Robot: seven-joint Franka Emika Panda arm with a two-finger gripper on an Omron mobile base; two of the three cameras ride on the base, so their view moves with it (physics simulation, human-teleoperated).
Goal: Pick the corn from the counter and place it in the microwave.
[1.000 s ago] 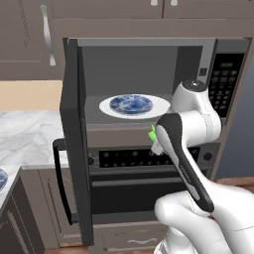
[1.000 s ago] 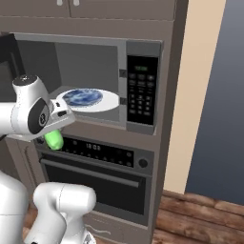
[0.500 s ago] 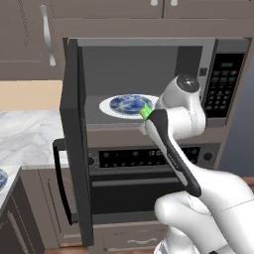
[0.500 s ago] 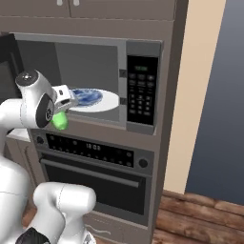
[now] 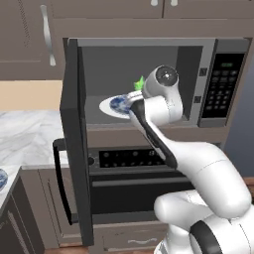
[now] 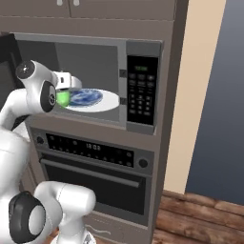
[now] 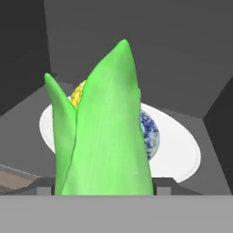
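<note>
Oven (image 6: 95, 151) clock digits too blurred to read, microwave (image 6: 141, 87) keypad illegible

A blue patterned plate (image 6: 86, 96) lies on a white turntable (image 6: 106, 102), above a dark oven (image 6: 95, 177).

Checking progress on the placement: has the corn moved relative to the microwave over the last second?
Yes. The corn, held in the gripper, has risen from below the microwave opening, in front of the oven, up into the opening, by the plate.

Corn (image 7: 104, 136) before plate (image 7: 148, 136) inside microwave (image 6: 143, 90).
</note>
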